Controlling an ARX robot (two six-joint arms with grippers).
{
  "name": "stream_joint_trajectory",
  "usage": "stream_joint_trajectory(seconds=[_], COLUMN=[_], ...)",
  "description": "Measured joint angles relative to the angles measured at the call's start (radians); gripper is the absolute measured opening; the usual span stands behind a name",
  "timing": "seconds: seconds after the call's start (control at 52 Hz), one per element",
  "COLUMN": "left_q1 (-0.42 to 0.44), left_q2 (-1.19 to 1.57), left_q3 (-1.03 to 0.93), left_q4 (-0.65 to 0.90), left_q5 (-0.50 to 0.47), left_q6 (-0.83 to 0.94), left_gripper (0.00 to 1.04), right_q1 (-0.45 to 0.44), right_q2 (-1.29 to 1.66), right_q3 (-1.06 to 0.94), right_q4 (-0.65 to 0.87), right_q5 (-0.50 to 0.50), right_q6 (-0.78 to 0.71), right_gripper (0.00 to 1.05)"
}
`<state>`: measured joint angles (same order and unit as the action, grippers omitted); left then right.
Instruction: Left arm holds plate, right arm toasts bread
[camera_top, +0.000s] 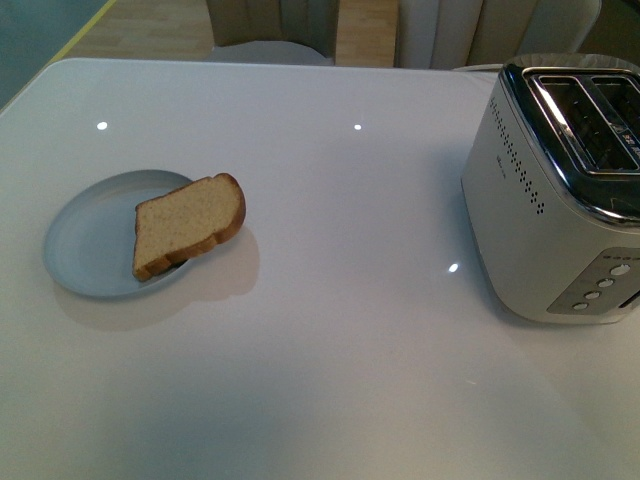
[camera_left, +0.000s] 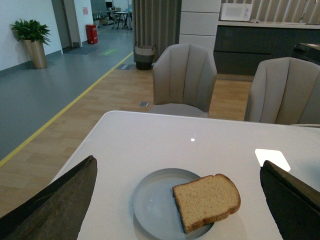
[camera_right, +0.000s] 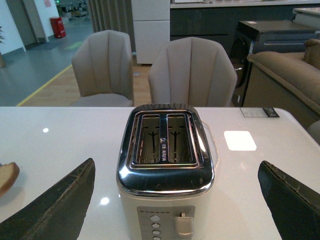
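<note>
Front view: one plate (camera_top: 75, 250) sits on the left part of the white table (camera_top: 330, 340), well apart from the toaster (camera_top: 540, 230) at the right. One slice of bread (camera_top: 188, 225) lies across the plate's rim on the toaster side, crust end hanging past it. Neither arm shows here.

Left wrist view: left gripper (camera_left: 178, 161) is spread wide and empty, above and short of the plate. Right wrist view: right gripper (camera_right: 177, 164) is likewise spread and empty, facing the toaster.

Judgement: task at its start, nothing grasped yet. The step in hand looks like the left approach to the plate.
- Take the bare rim, the side away from the bread.
- Clamp low and level so the slice does not slide.
- Leave the overhanging crust free for the right gripper.

Count: plate 1, bread 1, toaster 1, slots 2 (both empty), chairs 2.
</note>
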<state>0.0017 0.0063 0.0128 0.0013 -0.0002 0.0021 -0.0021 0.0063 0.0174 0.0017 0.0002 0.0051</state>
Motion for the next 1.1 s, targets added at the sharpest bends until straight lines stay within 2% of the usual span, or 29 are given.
stream_joint_trajectory(seconds=[0.038, 0.154, 0.212, 0.442, 0.538, 0.635, 0.769, 0.885, 1.096], left_q1=[0.0, -0.002, 0.004, 0.14, 0.173, 0.188, 0.193, 0.206, 0.22], left_q2=[0.006, 0.192, 0.243, 0.573, 0.736, 0.988, 1.252, 1.488, 1.793], left_q3=[0.004, 0.14, 0.168, 0.311, 0.352, 0.421, 0.5, 0.595, 0.752], left_q4=[-0.014, -0.345, -0.357, -0.129, -0.037, 0.099, 0.247, 0.306, 0.261], left_q5=[0.002, 0.023, 0.056, 0.222, 0.248, 0.334, 0.317, 0.295, 0.304], left_q6=[-0.008, -0.068, -0.066, -0.018, -0.003, -0.011, -0.011, -0.011, -0.002], left_gripper=[0.98, 0.98, 0.98, 0.98, 0.98, 0.98, 0.98, 0.98, 0.98], right_q1=[0.0, 0.0, 0.0, 0.0, 0.0, 0.0, 0.0, 0.0, 0.0], right_q2=[0.0, -0.001, 0.0, -0.001, -0.001, -0.001, -0.001, -0.001, -0.001], right_q3=[0.0, 0.0, 0.0, 0.0, 0.0, 0.0, 0.0, 0.0, 0.0], right_q4=[0.0, 0.0, 0.0, 0.0, 0.0, 0.0, 0.0, 0.0, 0.0], right_q5=[0.0, 0.0, 0.0, 0.0, 0.0, 0.0, 0.0, 0.0, 0.0], right_q6=[0.0, 0.0, 0.0, 0.0, 0.0, 0.0, 0.0, 0.0, 0.0], right_gripper=[0.96, 0.96, 0.96, 0.96, 0.96, 0.96, 0.96, 0.96, 0.96])
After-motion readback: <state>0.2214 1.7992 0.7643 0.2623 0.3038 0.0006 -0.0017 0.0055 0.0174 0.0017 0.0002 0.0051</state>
